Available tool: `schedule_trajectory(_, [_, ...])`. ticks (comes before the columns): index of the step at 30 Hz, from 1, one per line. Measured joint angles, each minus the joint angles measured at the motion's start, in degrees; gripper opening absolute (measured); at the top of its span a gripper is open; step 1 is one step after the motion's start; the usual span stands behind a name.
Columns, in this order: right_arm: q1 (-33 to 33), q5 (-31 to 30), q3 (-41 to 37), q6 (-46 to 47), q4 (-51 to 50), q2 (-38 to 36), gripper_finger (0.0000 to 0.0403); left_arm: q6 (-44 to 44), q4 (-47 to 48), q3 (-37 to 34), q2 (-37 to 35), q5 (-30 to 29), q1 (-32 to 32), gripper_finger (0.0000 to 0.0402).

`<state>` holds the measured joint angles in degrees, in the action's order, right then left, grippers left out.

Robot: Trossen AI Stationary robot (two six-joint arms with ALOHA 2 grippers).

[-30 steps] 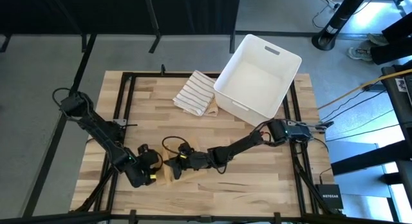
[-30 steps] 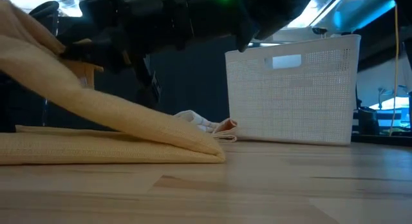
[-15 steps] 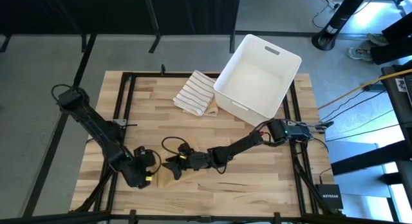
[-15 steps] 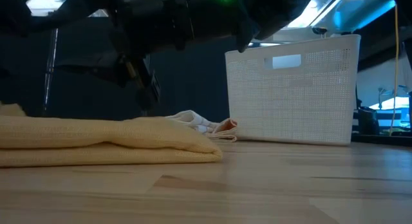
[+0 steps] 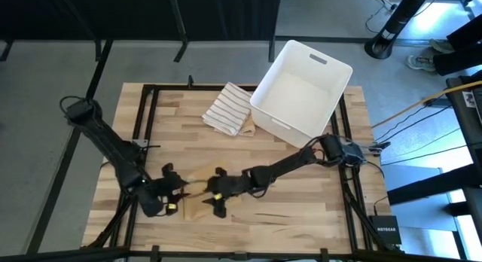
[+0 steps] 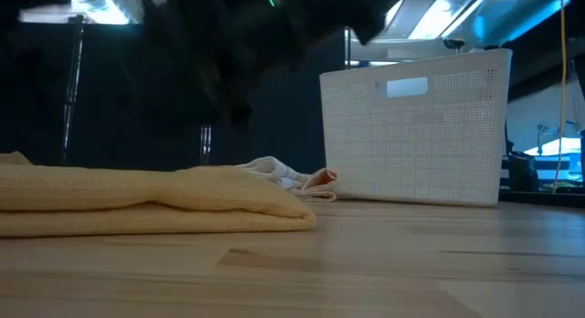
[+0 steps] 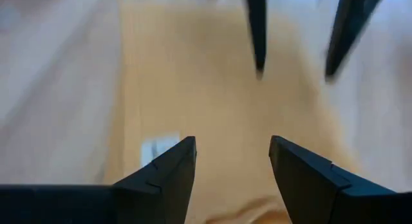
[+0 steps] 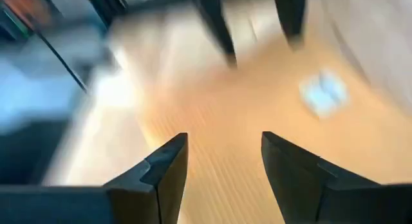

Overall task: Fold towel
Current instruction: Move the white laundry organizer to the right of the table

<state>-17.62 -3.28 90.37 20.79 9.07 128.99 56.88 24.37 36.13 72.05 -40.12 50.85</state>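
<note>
Towel: tan folded cloth towel [image 6: 137,201] lies flat on wooden slatted bench [image 5: 301,209], near front edge, btwn the two pincers.
Low view only: towel stacked in layers, fold edge toward basket.
Wrist views only: white label on the tan cloth.
L pincer [image 7: 232,161]: fingers apart, nothing held, just over towel.
R pincer [image 8: 224,158]: fingers apart, empty, over towel, facing L.
Around: white perforated plastic basket [image 5: 303,87] at far side; striped white cloth [image 5: 228,109] just beside it.

Matt woven cloth of the folded tan towel [image 6: 146,201]; smooth pale wood of the bench [image 5: 301,217]; perforated white plastic basket [image 6: 416,140]; striped cloth [image 5: 228,109].
</note>
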Motion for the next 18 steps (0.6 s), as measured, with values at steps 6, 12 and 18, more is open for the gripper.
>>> schedule_trajectory(6, [-0.9, -4.8, -0.2, -2.7, -14.9, 2.1, 0.0199, 7.2, 1.3, -3.5, 5.0, 14.3, -2.3, 0.0191])
schedule_trajectory(12, [-0.8, -5.8, 0.0, -1.7, -19.8, 0.9, 0.0199, 7.4, -0.4, -3.3, 6.2, 16.9, -2.3, 0.0191])
schedule_trajectory(18, [-0.8, -7.0, 1.7, -0.9, -29.4, -8.1, 0.0199, 7.3, -0.3, -3.3, 6.2, 17.0, -2.2, 0.0192])
